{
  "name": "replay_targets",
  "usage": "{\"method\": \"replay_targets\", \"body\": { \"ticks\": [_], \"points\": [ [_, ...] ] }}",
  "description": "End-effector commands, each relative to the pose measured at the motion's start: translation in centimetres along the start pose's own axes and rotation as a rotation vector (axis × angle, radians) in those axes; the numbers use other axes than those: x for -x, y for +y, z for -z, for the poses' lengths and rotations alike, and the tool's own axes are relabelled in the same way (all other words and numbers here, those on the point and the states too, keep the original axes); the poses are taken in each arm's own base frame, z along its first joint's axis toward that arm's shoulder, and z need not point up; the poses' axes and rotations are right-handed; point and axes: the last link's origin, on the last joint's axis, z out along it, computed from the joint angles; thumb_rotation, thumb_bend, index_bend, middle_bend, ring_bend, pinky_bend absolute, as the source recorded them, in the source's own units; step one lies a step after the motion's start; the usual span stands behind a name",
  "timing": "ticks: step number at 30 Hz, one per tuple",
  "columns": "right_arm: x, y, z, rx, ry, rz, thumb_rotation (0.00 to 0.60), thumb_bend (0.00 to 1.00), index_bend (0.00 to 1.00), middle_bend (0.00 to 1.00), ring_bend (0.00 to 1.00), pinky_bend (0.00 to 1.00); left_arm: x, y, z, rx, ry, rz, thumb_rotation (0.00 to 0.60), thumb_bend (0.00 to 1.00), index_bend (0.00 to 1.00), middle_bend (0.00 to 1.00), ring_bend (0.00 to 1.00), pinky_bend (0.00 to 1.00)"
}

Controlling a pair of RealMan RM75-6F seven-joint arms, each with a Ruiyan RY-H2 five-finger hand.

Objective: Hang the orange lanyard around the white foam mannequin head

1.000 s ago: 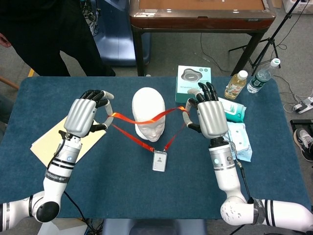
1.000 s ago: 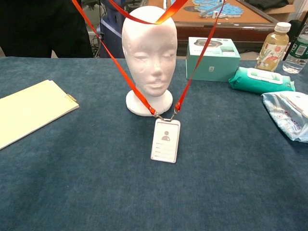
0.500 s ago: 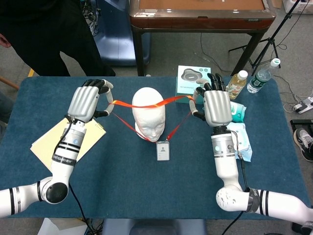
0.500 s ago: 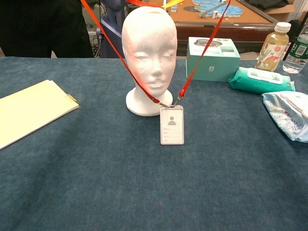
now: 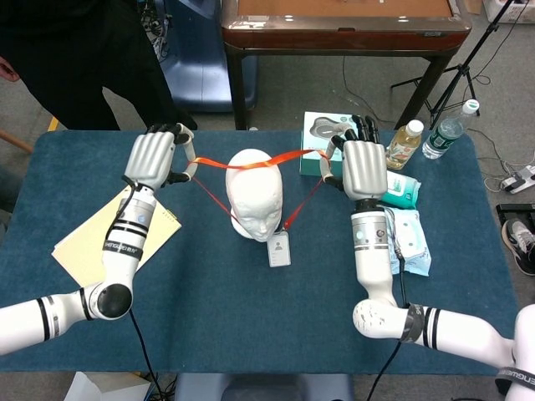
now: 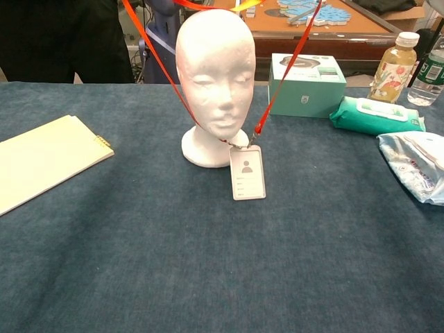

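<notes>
The white foam mannequin head [image 5: 256, 194] [image 6: 214, 76] stands upright mid-table, facing me. An orange lanyard [image 5: 276, 158] [image 6: 277, 83] is stretched wide over its crown, its far strap across the top and two straps running down past the face. A white badge holder [image 5: 279, 249] [image 6: 248, 173] hangs at the bottom, in front of the base. My left hand [image 5: 155, 158] holds the strap left of the head. My right hand [image 5: 358, 165] holds it on the right. Both hands are above the chest view's frame.
A yellow folder [image 5: 113, 238] [image 6: 38, 159] lies at the left. Right of the head are a teal box [image 5: 328, 138] [image 6: 307, 84], wipes packs [image 5: 403, 190] [image 6: 376, 114], a juice bottle [image 5: 404, 144] and a water bottle [image 5: 447, 130]. A person [image 5: 79, 58] stands behind the table.
Both hands moved away from me with the lanyard spread; the far strap went from the forehead to over the crown. The badge slid toward the head's base.
</notes>
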Motion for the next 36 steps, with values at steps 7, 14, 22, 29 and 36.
{"method": "replay_targets", "body": {
  "ticks": [7,14,22,29,36],
  "points": [
    [0.6,-0.5,-1.2,0.023,0.002,0.009,0.600,0.56,0.63,0.27,0.11,0.04,0.7,0.4,-1.7,-0.023,-0.010,-0.024,0.600,0.36,0.61,0.33,0.22,0.14],
    [1.1,-0.9,-2.2,0.044,0.005,0.027,0.600,0.56,0.63,0.26,0.11,0.04,1.8,0.1,-3.2,-0.066,-0.036,-0.055,0.600,0.35,0.60,0.31,0.22,0.13],
    [2.2,-0.6,-3.0,0.080,-0.015,0.058,0.600,0.56,0.63,0.25,0.11,0.04,2.9,0.0,-4.4,-0.094,-0.056,-0.095,0.600,0.35,0.58,0.29,0.20,0.12],
    [2.7,-0.5,-3.8,0.103,-0.038,0.049,0.600,0.56,0.63,0.22,0.10,0.04,3.3,-0.2,-5.3,-0.117,-0.058,-0.138,0.600,0.34,0.51,0.24,0.14,0.10],
    [3.0,-0.9,-4.2,0.121,-0.065,0.100,0.600,0.10,0.31,0.10,0.01,0.03,3.5,-0.9,-5.6,-0.146,-0.072,-0.149,0.600,0.05,0.24,0.03,0.00,0.04]
  ]
}}
